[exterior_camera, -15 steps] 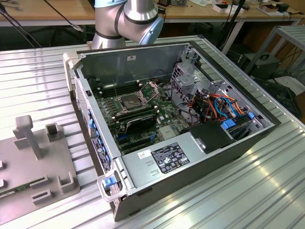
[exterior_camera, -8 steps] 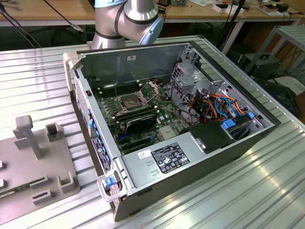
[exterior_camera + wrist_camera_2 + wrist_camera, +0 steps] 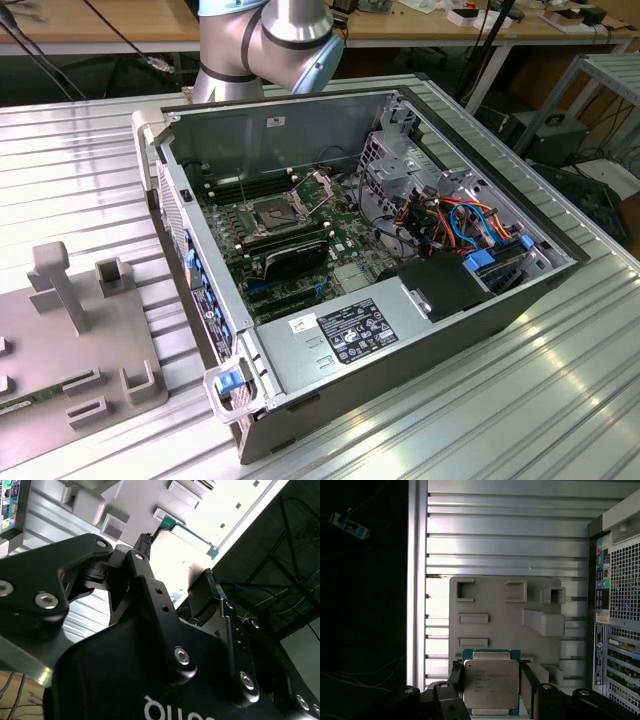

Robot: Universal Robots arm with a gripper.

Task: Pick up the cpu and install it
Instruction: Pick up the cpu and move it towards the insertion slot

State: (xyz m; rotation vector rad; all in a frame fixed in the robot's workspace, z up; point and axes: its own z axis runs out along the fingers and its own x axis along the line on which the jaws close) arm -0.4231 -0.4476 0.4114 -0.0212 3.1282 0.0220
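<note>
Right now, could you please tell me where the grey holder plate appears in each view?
Exterior view: grey holder plate at the exterior view's left, beside the computer case.
First wrist view: plate behind the cpu.
Second wrist view: plate beyond the hand.
Shared landmark: ribbed metal table.

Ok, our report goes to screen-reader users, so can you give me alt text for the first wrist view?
The gripper holds the cpu between its jaws, silver top facing the camera. Beyond it, a grey fixture tray lies on a ribbed metal table, with the perforated wall of a computer case beside them.
</note>
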